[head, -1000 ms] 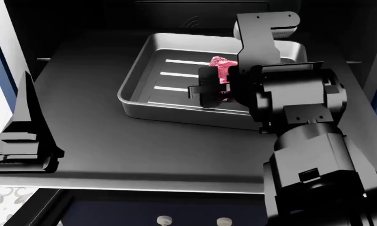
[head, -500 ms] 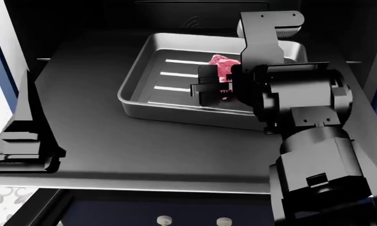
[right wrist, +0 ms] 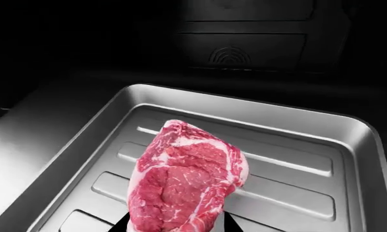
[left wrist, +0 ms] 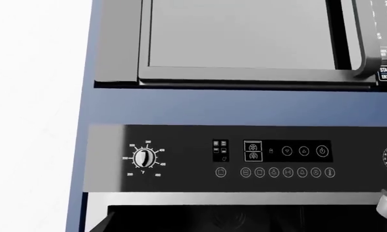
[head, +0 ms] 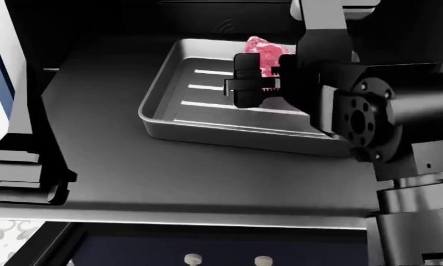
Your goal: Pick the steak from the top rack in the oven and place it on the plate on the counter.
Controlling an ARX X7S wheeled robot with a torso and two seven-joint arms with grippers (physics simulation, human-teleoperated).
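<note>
Up close, the right end effector [head: 260, 83] is gripping the steak [head: 262, 52], its two dark fingertips [right wrist: 119, 223] pinching the meat from both sides. Just beyond, the steak is hanging clear above the ribbed floor of the grey metal tray [head: 170, 111], which is sitting on a rack inside the oven [head: 133, 177]. Farther off, the left wrist camera is facing the oven's control panel [left wrist: 271, 157]; the left end effector is showing at the left of the head view.

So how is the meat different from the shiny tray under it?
The steak is red-pink with white fat streaks; the tray is plain grey metal. The steak is a small lumpy chunk; the tray is a wide, flat rectangle with raised ribs. The steak is gripped in the right gripper; the tray rests on the oven rack. Both are inside the oven.
</note>
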